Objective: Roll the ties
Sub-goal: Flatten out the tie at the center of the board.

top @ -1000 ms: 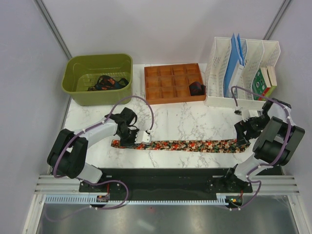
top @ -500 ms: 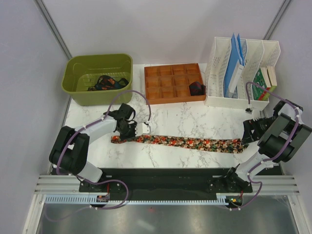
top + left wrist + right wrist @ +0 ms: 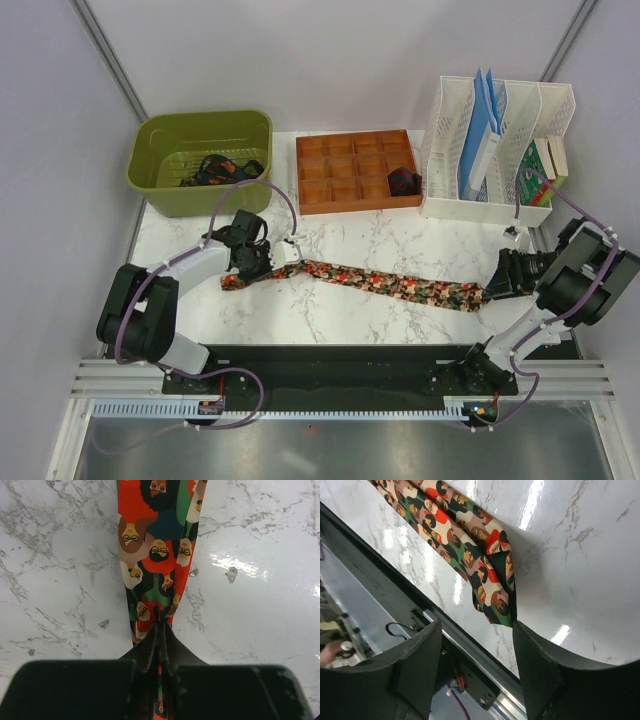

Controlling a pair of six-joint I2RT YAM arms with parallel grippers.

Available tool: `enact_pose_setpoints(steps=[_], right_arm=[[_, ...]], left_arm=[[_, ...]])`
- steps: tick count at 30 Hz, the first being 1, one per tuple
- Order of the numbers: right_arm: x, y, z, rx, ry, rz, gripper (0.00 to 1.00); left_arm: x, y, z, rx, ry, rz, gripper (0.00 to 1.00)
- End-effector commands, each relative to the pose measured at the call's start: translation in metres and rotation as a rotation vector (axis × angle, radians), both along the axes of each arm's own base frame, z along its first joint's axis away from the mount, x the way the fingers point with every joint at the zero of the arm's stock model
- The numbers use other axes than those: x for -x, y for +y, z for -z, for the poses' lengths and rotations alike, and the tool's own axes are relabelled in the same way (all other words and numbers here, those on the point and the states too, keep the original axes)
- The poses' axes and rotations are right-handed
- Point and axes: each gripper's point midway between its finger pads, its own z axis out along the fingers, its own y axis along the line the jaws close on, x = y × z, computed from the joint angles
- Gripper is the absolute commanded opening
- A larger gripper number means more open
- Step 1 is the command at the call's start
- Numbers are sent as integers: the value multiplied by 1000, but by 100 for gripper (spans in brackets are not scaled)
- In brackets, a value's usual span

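Ties are found in three places, and the rolling is judged to be at an early stage. One patterned tie [image 3: 370,282] is laid out doubled over lengthwise across the marble table [image 3: 400,240], slanting from the left arm towards the right arm, with no turn of a roll yet made in it. Its left end is clamped between the closed fingers of the left gripper [image 3: 161,640], as is shown plainly in the left wrist view, where the cloth is pinched and drawn up from the marble. Its right end is framed by the right gripper [image 3: 476,625], whose jaws are parted on either side of the cloth; nothing is gripped there, though one finger appears to be just beside the tie's edge. A single dark rolled tie [image 3: 403,181] is seen in a compartment at the right end of the wooden tray [image 3: 345,165], so one tie may be counted as finished. Several loose ties [image 3: 215,170] are heaped in the green basin [image 3: 160,190], unrolled. The tie on the table and those in the basin are therefore left to be rolled and stowed.
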Motion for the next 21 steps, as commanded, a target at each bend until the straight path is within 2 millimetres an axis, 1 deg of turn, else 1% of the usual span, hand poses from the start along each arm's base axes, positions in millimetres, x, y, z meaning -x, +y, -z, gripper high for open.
enact_pose_setpoints(steps=[1, 5, 7, 8, 9, 11, 12, 14, 15, 18, 19, 21], right_arm=[[-27, 6, -12, -161, -46, 158, 65], [-32, 7, -16, -192, -55, 183, 65], [-34, 5, -14, -171, -66, 181, 65], [-34, 3, -11, -162, -42, 211, 65], [-38, -2, -9, -132, -56, 209, 65], [-43, -8, -11, -102, -74, 223, 64], [-48, -15, -8, -65, -99, 229, 64], [-52, -22, -12, -20, -121, 242, 63], [-57, -28, -13, 8, -138, 251, 64], [-61, -47, -16, 96, -189, 266, 66], [-60, -48, -19, 111, -202, 262, 65], [-58, -45, -18, 112, -209, 257, 62]], left_arm=[[31, 27, 23, -104, 108, -56, 2], [29, 27, 19, -103, 98, -49, 2], [29, 26, 19, -98, 100, -49, 2], [30, 26, 19, -96, 101, -47, 2], [31, 25, 19, -93, 104, -43, 2], [32, 25, 19, -91, 106, -41, 2], [32, 26, 20, -97, 108, -34, 2], [33, 27, 21, -102, 108, -30, 2], [32, 27, 20, -101, 104, -28, 2], [30, 27, 18, -102, 100, -24, 2], [30, 27, 18, -103, 103, -24, 2], [30, 26, 18, -99, 101, -18, 2]])
